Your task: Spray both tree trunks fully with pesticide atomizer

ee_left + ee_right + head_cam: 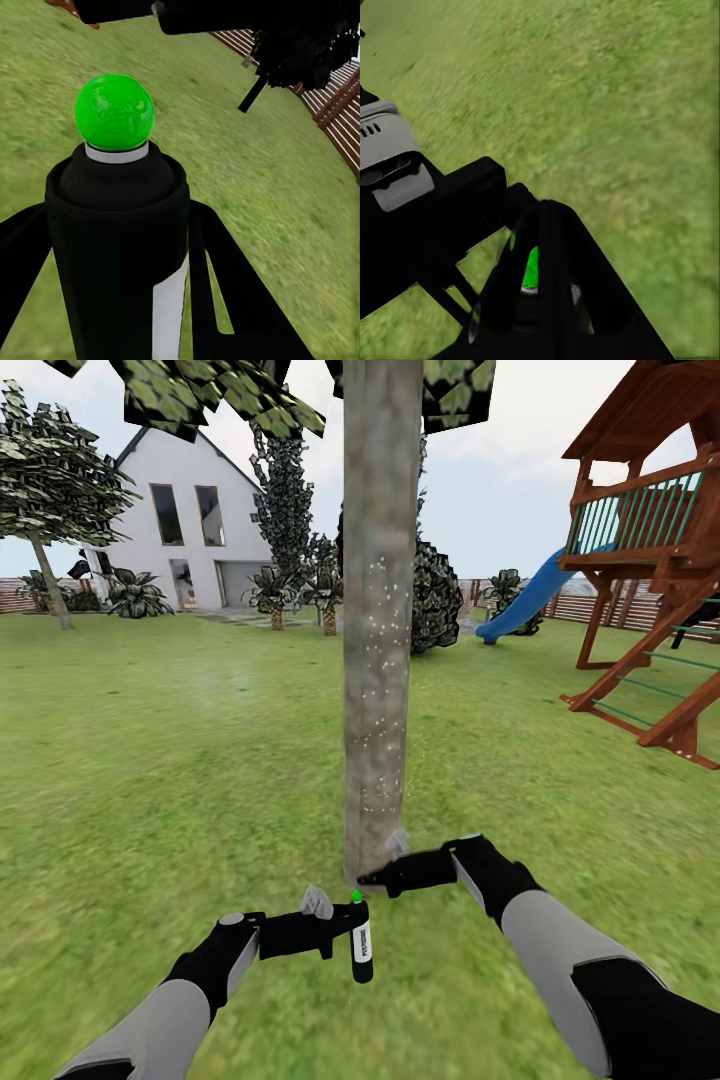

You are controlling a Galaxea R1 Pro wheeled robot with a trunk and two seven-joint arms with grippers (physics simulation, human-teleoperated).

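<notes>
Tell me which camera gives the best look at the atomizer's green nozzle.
The left wrist view: the green nozzle is large and unobstructed atop the pesticide atomizer. The head view shows it tiny; the right wrist view shows a sliver behind dark gripper parts.

The lawn (150,760) carries a tree trunk (380,660) at its middle — a wooden playset (660,590) stands right of it, a white house (190,530) beyond.

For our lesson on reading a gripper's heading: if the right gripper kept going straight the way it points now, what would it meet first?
Probably the pesticide atomizer held upright in the left gripper: the right gripper points toward the robot's left, close above its green cap. Depth is unclear, so it might pass just beside the tree trunk instead.
</notes>
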